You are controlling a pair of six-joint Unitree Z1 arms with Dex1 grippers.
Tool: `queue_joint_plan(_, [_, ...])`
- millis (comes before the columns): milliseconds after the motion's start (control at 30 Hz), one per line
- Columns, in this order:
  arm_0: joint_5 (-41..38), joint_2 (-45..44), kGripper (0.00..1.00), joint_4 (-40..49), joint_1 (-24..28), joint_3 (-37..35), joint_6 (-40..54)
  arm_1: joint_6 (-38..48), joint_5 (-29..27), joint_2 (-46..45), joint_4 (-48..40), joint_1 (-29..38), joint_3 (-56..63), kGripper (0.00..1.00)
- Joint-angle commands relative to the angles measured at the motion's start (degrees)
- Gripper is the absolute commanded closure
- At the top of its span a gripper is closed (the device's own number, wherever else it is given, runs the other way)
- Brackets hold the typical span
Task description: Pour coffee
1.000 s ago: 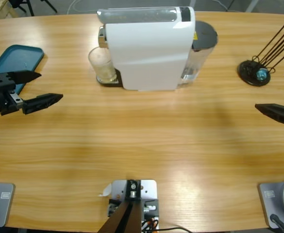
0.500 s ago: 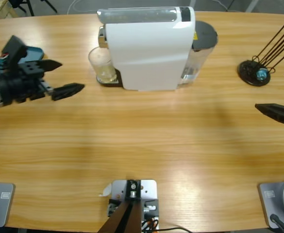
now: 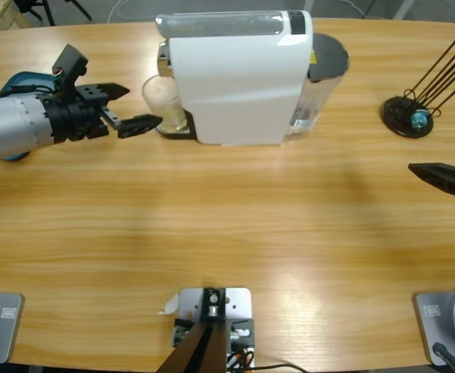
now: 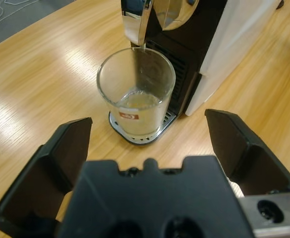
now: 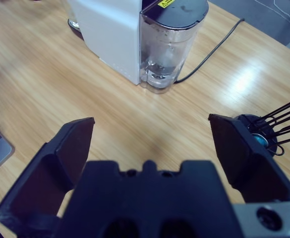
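A clear glass (image 3: 163, 101) stands on the drip tray (image 4: 135, 136) under the spout (image 4: 135, 27) of the white coffee machine (image 3: 239, 78). In the left wrist view the glass (image 4: 136, 96) holds a little pale liquid at its bottom. My left gripper (image 3: 144, 103) is open just left of the glass, its jaws pointing at it without touching. In the left wrist view my left gripper (image 4: 147, 119) frames the glass between its spread jaws. My right gripper (image 3: 435, 144) is open and empty at the table's right edge, far from the machine.
A water tank (image 3: 320, 78) with a dark lid sits on the machine's right side, with a black cable (image 5: 211, 47) running off behind it. A black wire stand (image 3: 410, 116) is at the far right. A teal tray (image 3: 21, 80) lies partly under the left arm.
My left arm has swung from the table's left edge toward the back and right, bringing its open gripper up beside the glass. The right gripper has not moved.
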Motion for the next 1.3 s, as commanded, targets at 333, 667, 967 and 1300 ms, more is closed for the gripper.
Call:
queue_joint_plan(333, [-5.8, 11.5, 0.059, -3.9, 2.3, -4.9, -0.4, 1.0, 1.0, 1.8, -0.5, 0.0, 2.3, 0.000])
queue_joint_plan(667, [-8.7, 15.0, 0.071, -5.1, 3.6, -6.0, -0.4, 1.1, 1.0, 2.8, -1.0, 0.0, 2.4, 0.000])
queue_joint_plan(967, [-9.8, 16.7, 0.101, -6.1, 3.8, -7.3, -0.4, 1.1, 1.0, 3.8, -1.3, 0.0, 2.5, 0.000])
queue_joint_plan(1300, [-11.2, 17.4, 0.446, -6.6, 4.1, -7.7, -0.3, 1.1, 1.0, 4.1, -1.7, 0.0, 2.6, 0.000])
